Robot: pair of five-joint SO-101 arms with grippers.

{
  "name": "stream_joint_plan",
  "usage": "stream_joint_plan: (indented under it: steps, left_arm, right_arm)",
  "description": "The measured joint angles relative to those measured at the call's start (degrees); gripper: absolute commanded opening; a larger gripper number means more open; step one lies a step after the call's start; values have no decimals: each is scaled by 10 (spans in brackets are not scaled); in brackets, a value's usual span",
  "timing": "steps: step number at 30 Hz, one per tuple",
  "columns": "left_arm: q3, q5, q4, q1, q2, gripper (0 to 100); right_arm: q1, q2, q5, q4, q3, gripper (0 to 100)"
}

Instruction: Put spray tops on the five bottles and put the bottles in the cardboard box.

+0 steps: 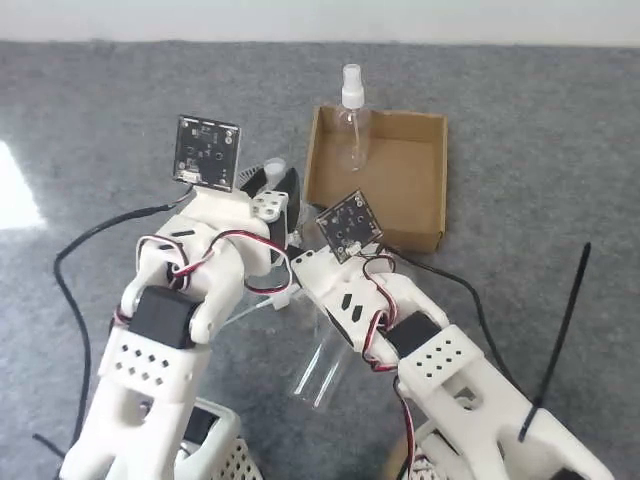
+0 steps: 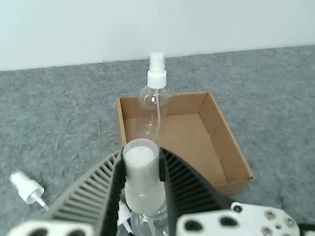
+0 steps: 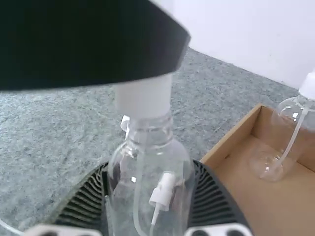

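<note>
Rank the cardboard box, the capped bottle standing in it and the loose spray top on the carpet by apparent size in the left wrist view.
1. cardboard box
2. capped bottle
3. loose spray top, clearly the smallest even though it seems to lie nearer the camera.

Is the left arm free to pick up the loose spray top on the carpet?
Probably not yet: the left gripper is shut on the white cap of the bottle in the right gripper. The loose spray top lies unobstructed.

Open across most of the box (image 1: 410,185), blocked only by a bottle (image 1: 353,130) standing, apparently, at its far corner.
</note>
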Motion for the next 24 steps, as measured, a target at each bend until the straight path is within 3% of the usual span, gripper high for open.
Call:
stream_joint_plan:
  steps: [12, 17, 24]
  left_arm:
    - [9, -36, -6, 0, 0, 107]
    - [4, -45, -5, 0, 1, 190]
    - [-87, -69, 85, 2, 10, 216]
  right_arm:
    - [2, -1, 0, -37, 22, 6]
    - [2, -1, 0, -40, 21, 6]
    - [2, -4, 0, -55, 18, 6]
